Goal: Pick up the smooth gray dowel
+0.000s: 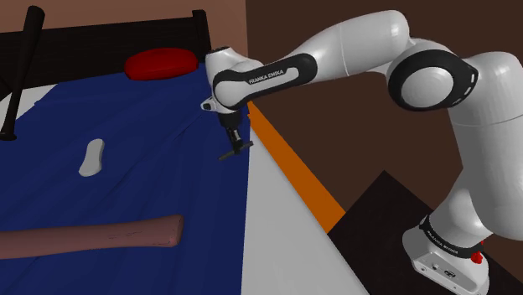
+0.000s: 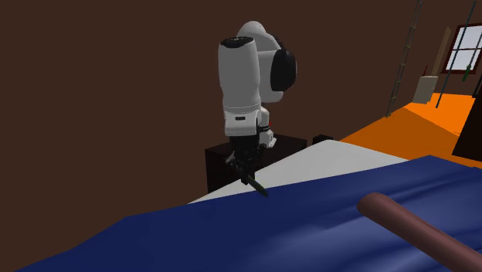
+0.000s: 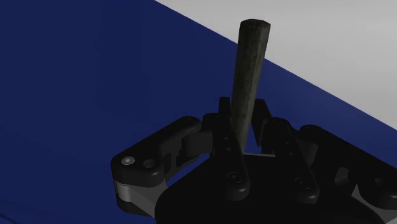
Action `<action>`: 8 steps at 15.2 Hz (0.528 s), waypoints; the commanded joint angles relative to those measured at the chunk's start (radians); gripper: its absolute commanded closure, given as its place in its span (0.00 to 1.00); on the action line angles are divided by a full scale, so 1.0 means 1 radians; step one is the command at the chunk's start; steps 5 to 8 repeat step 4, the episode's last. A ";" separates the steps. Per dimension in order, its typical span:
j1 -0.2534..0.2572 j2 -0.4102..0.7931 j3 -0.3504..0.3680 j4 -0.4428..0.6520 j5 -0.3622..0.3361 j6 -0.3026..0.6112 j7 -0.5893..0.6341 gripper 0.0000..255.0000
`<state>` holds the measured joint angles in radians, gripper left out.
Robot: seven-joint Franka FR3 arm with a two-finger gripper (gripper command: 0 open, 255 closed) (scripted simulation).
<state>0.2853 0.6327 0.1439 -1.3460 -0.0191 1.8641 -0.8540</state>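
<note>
Now | wrist view: tool clenched on dark grey dowel | shoulder view: both over blue cover edge

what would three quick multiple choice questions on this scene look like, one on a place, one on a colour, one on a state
1. Where is the dowel?
A on the floor
B in the gripper
C under a pillow

2. What colour is the blanket?
A green
B dark blue
C yellow

3. What state is the gripper in?
A wide open
B shut on nothing
C shut on the dowel

Answers:
1 B, the wrist view shows the dowel rising from the gripper.
2 B, the blanket is dark blue in the shoulder view.
3 C, the fingers clasp the dowel between them.
</note>
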 commanded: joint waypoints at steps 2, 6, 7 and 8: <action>0.000 -0.011 0.001 0.022 0.001 -0.034 0.001 1.00; 0.000 -0.012 0.001 0.024 0.001 -0.036 0.001 1.00; 0.000 -0.012 0.001 0.024 0.001 -0.036 0.001 1.00; 0.000 -0.012 0.001 0.024 0.001 -0.036 0.001 1.00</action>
